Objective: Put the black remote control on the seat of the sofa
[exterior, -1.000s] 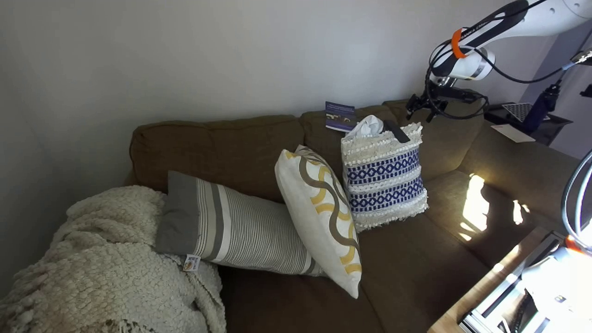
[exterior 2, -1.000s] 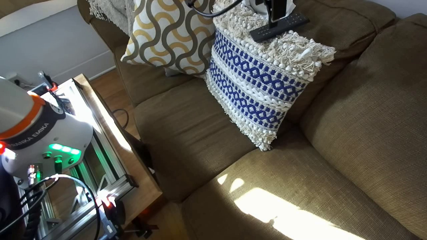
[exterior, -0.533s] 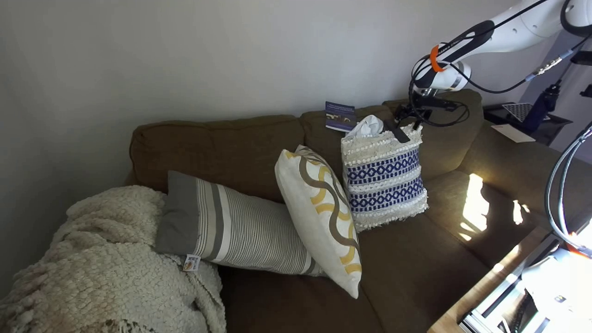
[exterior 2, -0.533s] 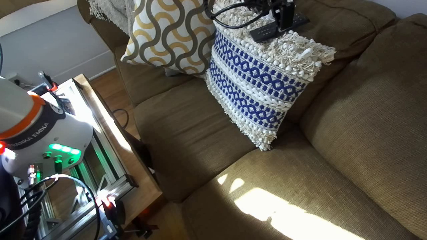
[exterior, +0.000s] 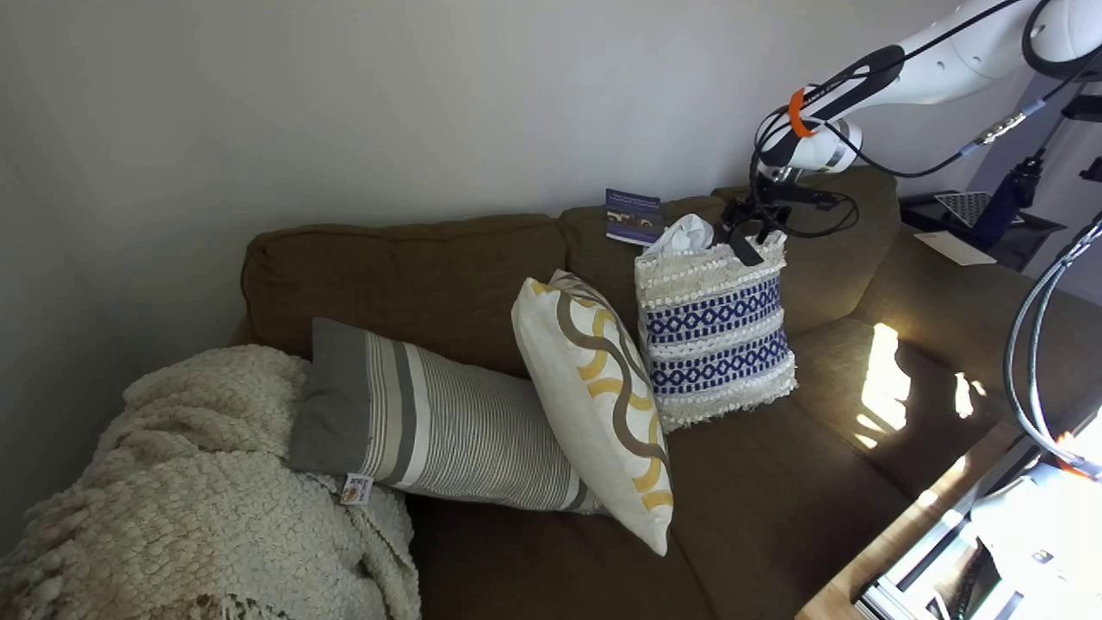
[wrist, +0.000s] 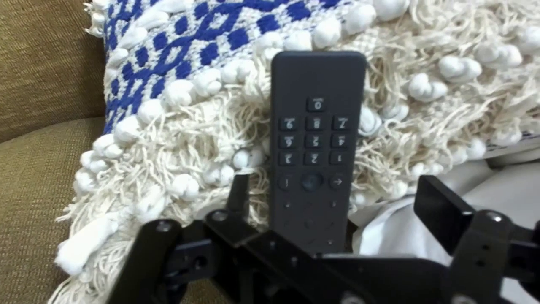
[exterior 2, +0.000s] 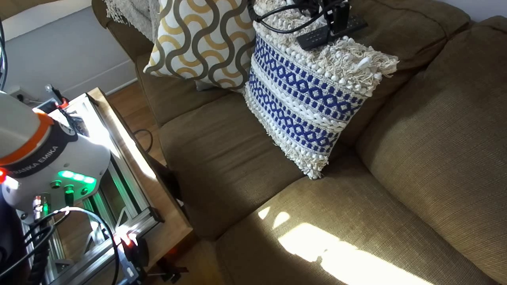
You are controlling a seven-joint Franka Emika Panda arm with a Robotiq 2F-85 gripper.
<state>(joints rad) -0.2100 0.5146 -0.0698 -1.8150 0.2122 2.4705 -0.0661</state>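
I have the gripper (wrist: 331, 192) wide, and though its height is unclear, the remote (wrist: 315, 139) on the blue cushion (exterior 2: 309, 101), beyond the bench edge (exterior 2: 174, 226) facing the sofa (exterior 2: 368, 206), sits nearer one finger (wrist: 238, 195), so closing off-centre could shove it off.

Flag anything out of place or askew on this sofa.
A slim black oblong remote control lies across the shaggy top of a blue-and-cream woven cushion, an uneven perch. The white cushion with yellow and brown waves leans askew.
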